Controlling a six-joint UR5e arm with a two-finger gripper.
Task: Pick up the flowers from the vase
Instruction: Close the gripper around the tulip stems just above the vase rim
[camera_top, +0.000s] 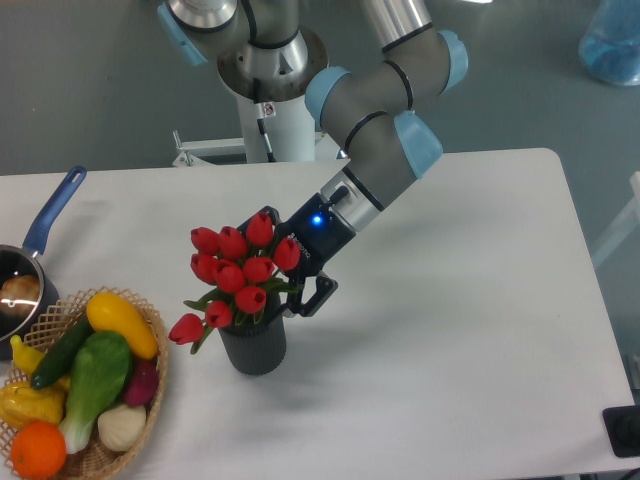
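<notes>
The flowers (238, 272), a bunch of red tulip buds with green leaves, stand in the vase (254, 347), a small dark grey ribbed cylinder at the table's centre-left. My gripper (275, 280) reaches in from the upper right, directly behind the bunch, and looks open. One black finger (314, 294) shows to the right of the buds, just above the vase rim. The other finger's outer link (264, 215) peeks out above the top bud, and its tip is hidden by the tulips. Whether the fingers touch the stems is hidden.
A wicker basket (152, 375) of colourful vegetables sits at the front left, close beside the vase. A blue-handled saucepan (45, 225) lies at the left edge. The arm's base column (270, 120) stands behind the table.
</notes>
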